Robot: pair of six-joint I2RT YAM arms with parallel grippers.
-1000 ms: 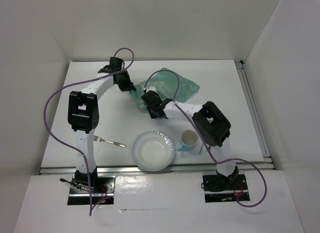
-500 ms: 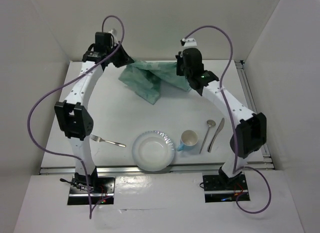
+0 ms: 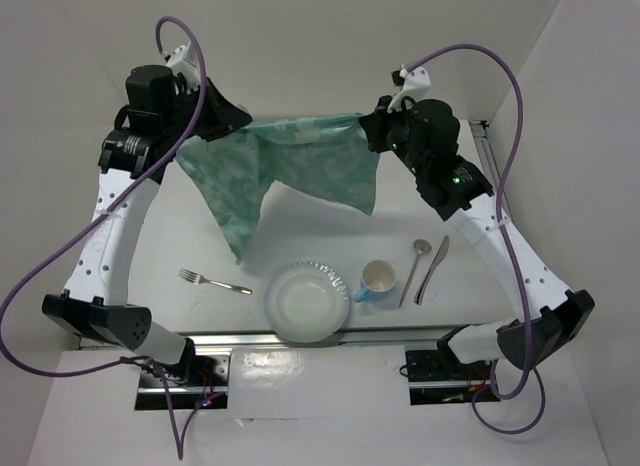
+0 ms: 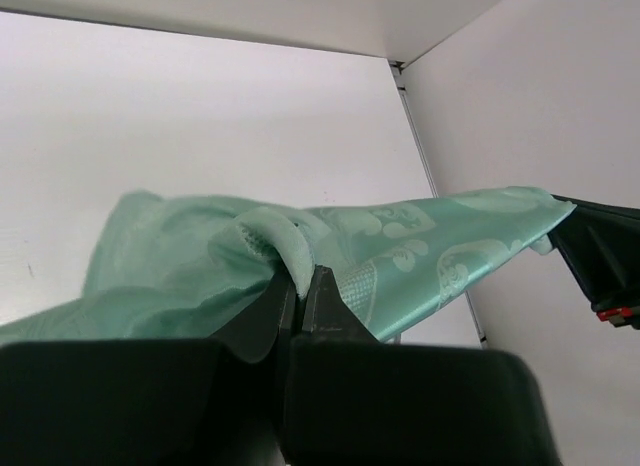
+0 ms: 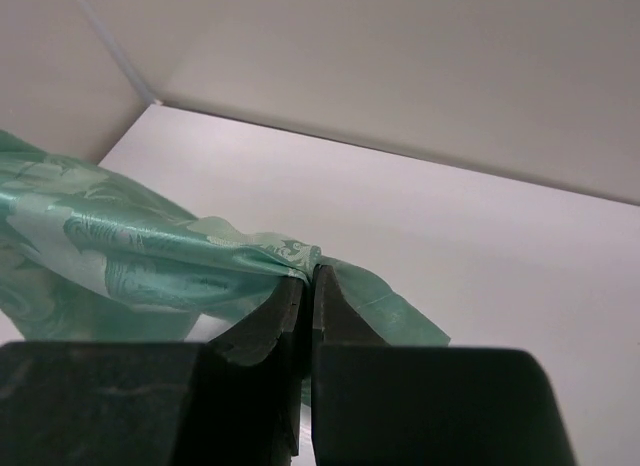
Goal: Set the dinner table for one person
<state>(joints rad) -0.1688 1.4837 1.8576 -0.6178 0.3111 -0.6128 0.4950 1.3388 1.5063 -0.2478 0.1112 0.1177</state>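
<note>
A shiny green patterned cloth mat (image 3: 300, 161) hangs stretched in the air between both grippers, high above the white dinner table (image 3: 230, 236). My left gripper (image 3: 238, 119) is shut on its upper edge, in from the left corner, seen in the left wrist view (image 4: 300, 271). My right gripper (image 3: 368, 126) is shut on its right corner, seen in the right wrist view (image 5: 308, 271). The mat (image 4: 400, 246) sags in folds, with one long point hanging down at the left. A white paper plate (image 3: 307, 301), a fork (image 3: 214, 282), a cup (image 3: 377, 280), a spoon (image 3: 414, 268) and a knife (image 3: 433, 269) lie near the front edge.
White walls enclose the table on the left, back and right. A metal rail (image 3: 505, 216) runs along the right edge and another along the front. Purple cables loop from both arms.
Both grippers have risen and moved apart, pulling the crumpled mat off the table and stretching it open in the air. The plate, fork, cup, spoon and knife have not moved.
</note>
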